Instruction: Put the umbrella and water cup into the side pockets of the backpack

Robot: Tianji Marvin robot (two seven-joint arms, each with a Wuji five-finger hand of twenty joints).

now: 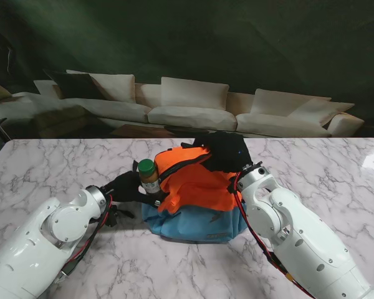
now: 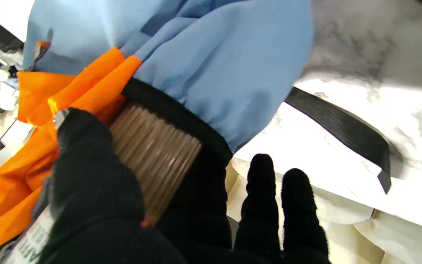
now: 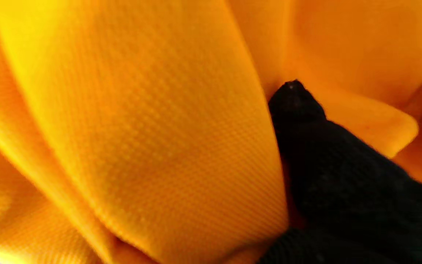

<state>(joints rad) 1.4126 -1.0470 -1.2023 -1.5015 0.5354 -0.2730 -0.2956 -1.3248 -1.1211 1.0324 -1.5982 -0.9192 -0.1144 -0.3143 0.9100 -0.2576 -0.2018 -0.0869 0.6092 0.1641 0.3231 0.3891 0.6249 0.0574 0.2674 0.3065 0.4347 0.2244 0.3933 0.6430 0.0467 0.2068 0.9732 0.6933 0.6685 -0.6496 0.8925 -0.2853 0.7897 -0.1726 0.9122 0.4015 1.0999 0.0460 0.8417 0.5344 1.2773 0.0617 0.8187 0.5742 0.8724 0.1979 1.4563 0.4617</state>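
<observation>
- Black-gloved, the left hand (image 1: 126, 187) reaches in from the left and wraps thumb and forefinger around the water cup (image 1: 149, 177), a ribbed amber bottle with a green cap and a paper label.
- In the left wrist view two spare fingers (image 2: 260, 205) stand straight, clear of the cup (image 2: 154, 156).
- The cup's lower end sits inside the black elastic rim of the side pocket (image 2: 181, 113), on the left flank of the backpack (image 1: 196, 196); its cap end stands above the pocket.
- The orange-and-blue backpack lies on the marble table (image 1: 62, 165), a black strap (image 2: 343, 126) trailing from it.
- The right hand (image 1: 227, 152) rests palm down on the backpack's top, fingers (image 3: 306, 121) pressed into orange folds; whether it grips cloth cannot be told.
</observation>
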